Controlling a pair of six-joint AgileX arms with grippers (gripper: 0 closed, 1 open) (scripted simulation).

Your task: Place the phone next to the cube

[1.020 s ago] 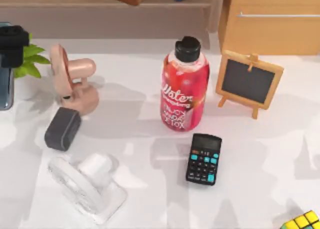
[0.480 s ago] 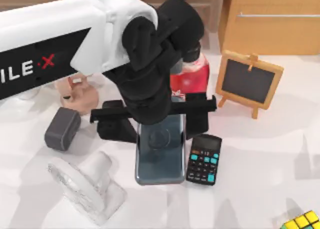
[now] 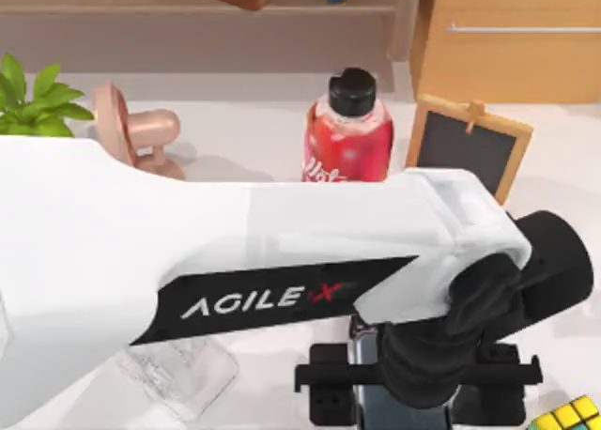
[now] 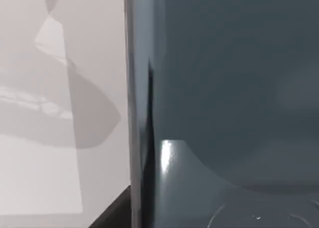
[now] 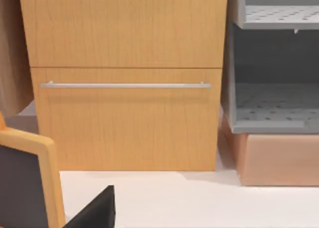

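Note:
My left arm reaches across the table to the front right, and my left gripper point(image 3: 413, 392) is shut on the phone point(image 3: 368, 411), a blue-grey slab whose edge peeks out under the black wrist. The left wrist view looks closely at the phone's glossy face point(image 4: 224, 88), with the white table point(image 4: 60, 88) beside it. The cube point(image 3: 568, 417), made of yellow and green squares, lies at the front right corner, a short way right of the gripper. My right gripper point(image 5: 94, 213) is a dark tip at the edge of the right wrist view.
A red bottle point(image 3: 347, 134) and a small chalkboard easel point(image 3: 465, 144) stand behind the arm. A plant point(image 3: 33, 101) and a pink object point(image 3: 131, 125) are at the back left, a clear plastic object point(image 3: 183, 369) at the front left. A wooden cabinet point(image 5: 124, 78) faces the right wrist.
The left arm has carried the phone from the table's middle to the front right, closer to the cube. It now covers the calculator and the dark grey block.

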